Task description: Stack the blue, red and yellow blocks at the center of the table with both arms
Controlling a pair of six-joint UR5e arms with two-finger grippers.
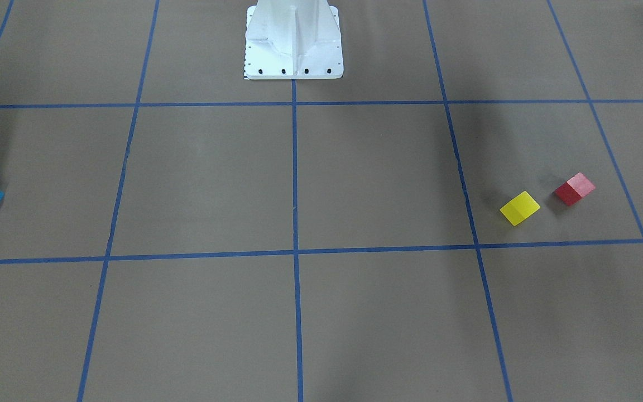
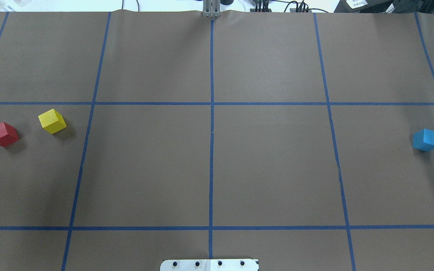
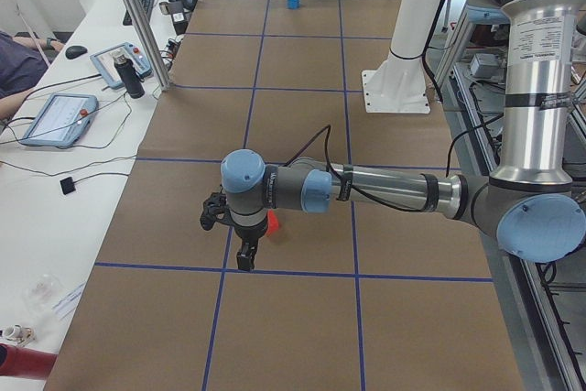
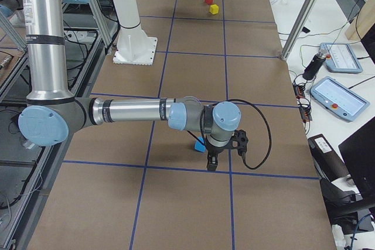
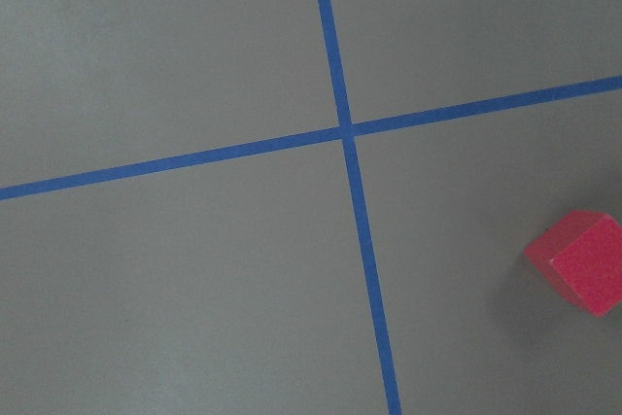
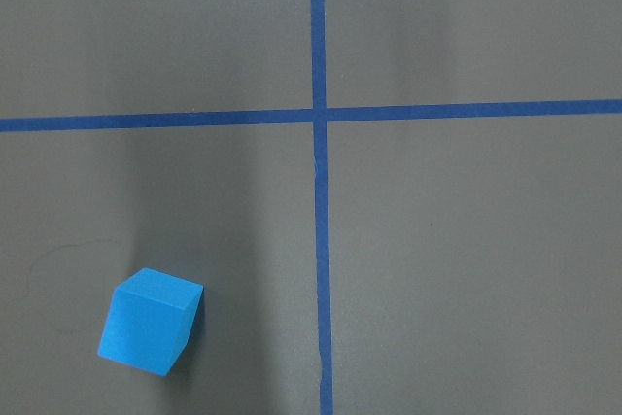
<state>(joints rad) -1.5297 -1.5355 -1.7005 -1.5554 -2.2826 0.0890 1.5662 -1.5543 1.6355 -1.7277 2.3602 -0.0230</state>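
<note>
The red block (image 2: 3,134) and the yellow block (image 2: 52,121) lie side by side at the table's left end. The blue block (image 2: 426,139) lies alone at the right end. My left gripper (image 3: 245,258) hangs above the table beside the red block (image 3: 272,222), which shows at the right edge of the left wrist view (image 5: 580,261). My right gripper (image 4: 211,165) hangs beside the blue block (image 4: 200,144), low and left in the right wrist view (image 6: 148,322). The grippers show only in the side views; I cannot tell if they are open or shut.
The brown table cover carries a grid of blue tape lines (image 2: 212,150). The white robot pedestal (image 1: 293,42) stands at the table's near middle edge. Operator tablets (image 3: 57,118) and cables lie on a side bench beyond the table.
</note>
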